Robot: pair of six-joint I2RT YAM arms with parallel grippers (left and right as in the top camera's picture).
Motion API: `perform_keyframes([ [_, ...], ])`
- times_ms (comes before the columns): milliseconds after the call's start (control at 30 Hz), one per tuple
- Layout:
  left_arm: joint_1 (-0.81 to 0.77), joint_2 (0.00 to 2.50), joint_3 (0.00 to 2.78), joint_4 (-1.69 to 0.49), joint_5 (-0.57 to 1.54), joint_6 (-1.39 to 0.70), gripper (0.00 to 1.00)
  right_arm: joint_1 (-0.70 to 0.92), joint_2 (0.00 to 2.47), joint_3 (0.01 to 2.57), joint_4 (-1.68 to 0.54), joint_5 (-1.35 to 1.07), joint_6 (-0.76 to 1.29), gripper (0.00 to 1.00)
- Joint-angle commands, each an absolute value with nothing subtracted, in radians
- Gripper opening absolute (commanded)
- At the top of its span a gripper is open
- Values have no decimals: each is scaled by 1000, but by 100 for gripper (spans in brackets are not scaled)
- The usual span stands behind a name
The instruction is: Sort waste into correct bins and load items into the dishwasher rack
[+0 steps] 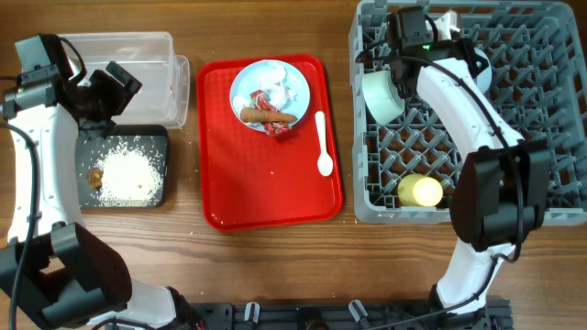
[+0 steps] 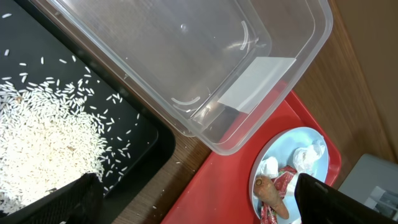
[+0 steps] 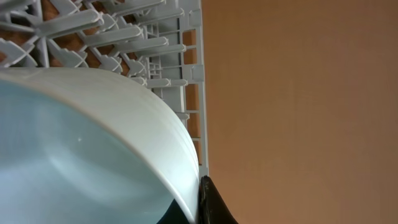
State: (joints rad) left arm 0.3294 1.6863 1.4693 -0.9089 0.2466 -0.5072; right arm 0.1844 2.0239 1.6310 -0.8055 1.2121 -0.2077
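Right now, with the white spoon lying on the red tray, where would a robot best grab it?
Probably by the middle of the thin handle, coming straight down from above and pinching across its width. The white spoon lies flat on the red tray with bare tray on both sides; its bowl end is wider and rounded.

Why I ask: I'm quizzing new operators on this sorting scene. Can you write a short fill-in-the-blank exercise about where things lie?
1. The loose white rice lies in the ____ tray.
2. The white spoon lies on the red serving tray, to the ____ of the pale blue plate in the overhead view.
3. The yellow cup sits inside the grey dishwasher ____.
4. The brown sausage piece rests on the pale blue ____.
Missing words: black; right; rack; plate.
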Motion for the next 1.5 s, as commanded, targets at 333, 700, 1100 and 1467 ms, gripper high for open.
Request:
perform_keyframes([
  [333, 334, 1669, 1483, -907, 237, -502, 100, 334, 2056, 1626, -831, 1169, -341, 57],
  [700, 334, 1669, 1483, -907, 237, -502, 100, 381, 1930, 1659, -760, 778, -331, 100],
  [1100, 334, 1669, 1483, -907, 237, -502, 100, 398, 1851, 1630, -636, -393, 291, 100],
  [1467, 334, 1669, 1483, -907, 237, -502, 100, 550, 1850, 1632, -728, -86, 371, 84],
])
